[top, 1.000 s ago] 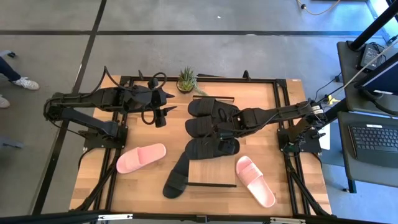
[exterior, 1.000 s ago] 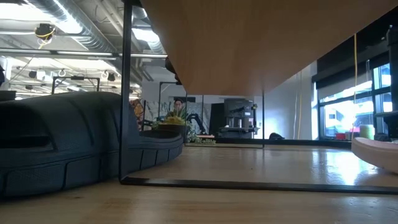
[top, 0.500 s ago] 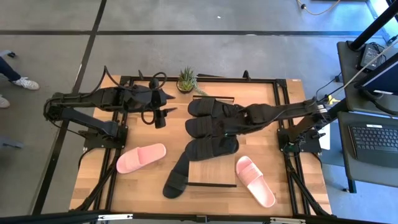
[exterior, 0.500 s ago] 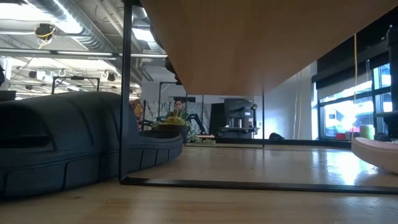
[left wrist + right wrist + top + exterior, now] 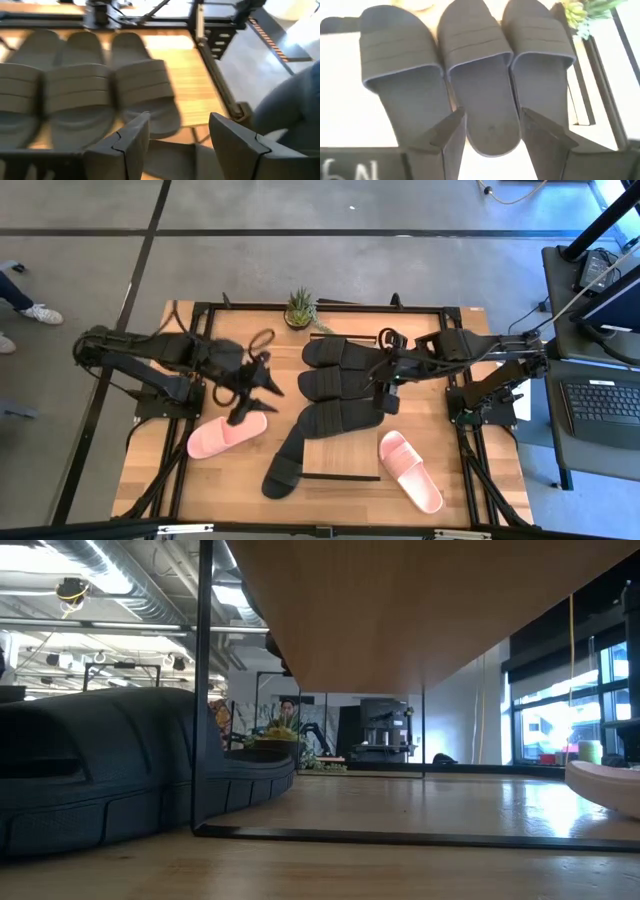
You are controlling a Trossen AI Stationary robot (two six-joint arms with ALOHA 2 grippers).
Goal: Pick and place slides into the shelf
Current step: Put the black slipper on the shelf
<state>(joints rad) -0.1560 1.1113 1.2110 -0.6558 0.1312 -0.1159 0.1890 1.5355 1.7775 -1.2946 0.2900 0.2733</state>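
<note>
Three black slides (image 5: 338,383) lie side by side on the shelf (image 5: 340,455), a light-brown plank with a dark near edge; both wrist views show them (image 5: 82,85) (image 5: 477,75). A fourth black slide (image 5: 285,460) rests on the table against the shelf's near left corner, beside a shelf leg in the low view (image 5: 100,770). One pink slide (image 5: 227,433) lies on the table's left, the other (image 5: 410,470) near right. My left gripper (image 5: 258,388) (image 5: 180,145) is open, above the table just beyond the left pink slide. My right gripper (image 5: 388,383) (image 5: 492,140) is open at the black slides' heel ends, touching nothing.
A small potted plant (image 5: 299,308) stands at the table's far edge, just beyond the shelf. Black frame rails (image 5: 455,380) run along the table's sides. Bare tabletop (image 5: 480,480) shows at the near right. The low view looks under the shelf's plank (image 5: 400,610).
My left gripper has swung from the table's far left toward the near edge, ending just beyond the left pink slide. My right gripper has risen, staying over the black slides. The slides have kept their places.
</note>
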